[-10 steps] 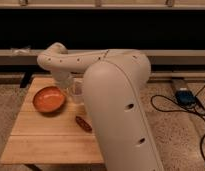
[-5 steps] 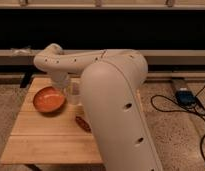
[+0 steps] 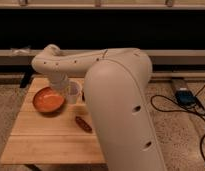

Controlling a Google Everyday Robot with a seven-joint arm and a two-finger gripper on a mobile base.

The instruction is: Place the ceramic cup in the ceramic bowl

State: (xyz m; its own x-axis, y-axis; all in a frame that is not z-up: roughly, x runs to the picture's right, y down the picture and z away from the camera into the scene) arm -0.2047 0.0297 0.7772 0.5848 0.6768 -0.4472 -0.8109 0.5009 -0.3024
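The ceramic bowl, wide, shallow and orange-red, sits at the back left of the wooden table. The ceramic cup, small and white, hangs upright just right of the bowl's rim, at the end of my arm. My gripper is at the cup's left side, between cup and bowl, mostly hidden by the white wrist. The cup hangs above the table.
A small dark red oblong item lies on the table in front of the cup. My bulky white arm hides the table's right part. Cables and a blue device lie on the floor at the right.
The arm's elbow and wrist have shifted a little to the left, and the cup has moved with them, closer to the bowl. The bowl and the red item have not moved.
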